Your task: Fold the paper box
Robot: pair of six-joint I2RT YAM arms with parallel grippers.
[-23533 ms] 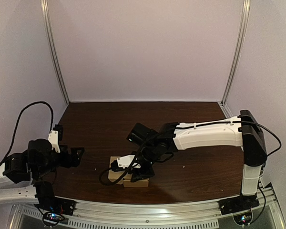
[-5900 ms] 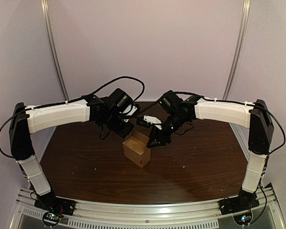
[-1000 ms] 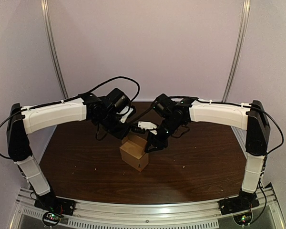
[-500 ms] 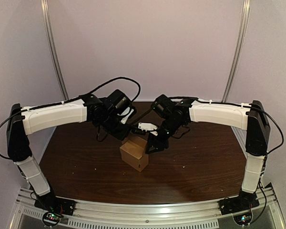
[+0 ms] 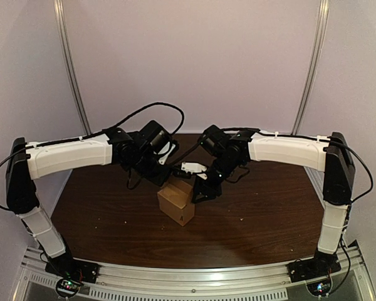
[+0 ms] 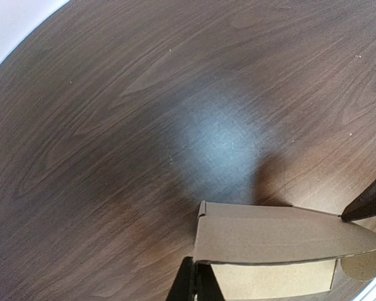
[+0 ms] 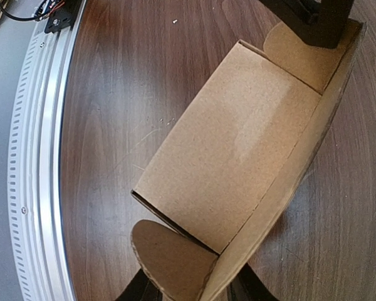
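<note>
At the middle of the dark wooden table (image 5: pixel 106 216) stood the brown paper box (image 5: pixel 175 202), covered on top by a flat panel, with its lid flap raised along the far edge. The left gripper (image 6: pixel 194 281) sat at the box's far left, its 2 fingers drawn together on a corner of that flap. The right gripper (image 7: pixel 194 290) sat at the far right, its 2 fingers straddling the flap's other end beside 1 rounded tab (image 7: pixel 169 254). Whether they pressed the cardboard could not be told.
</note>
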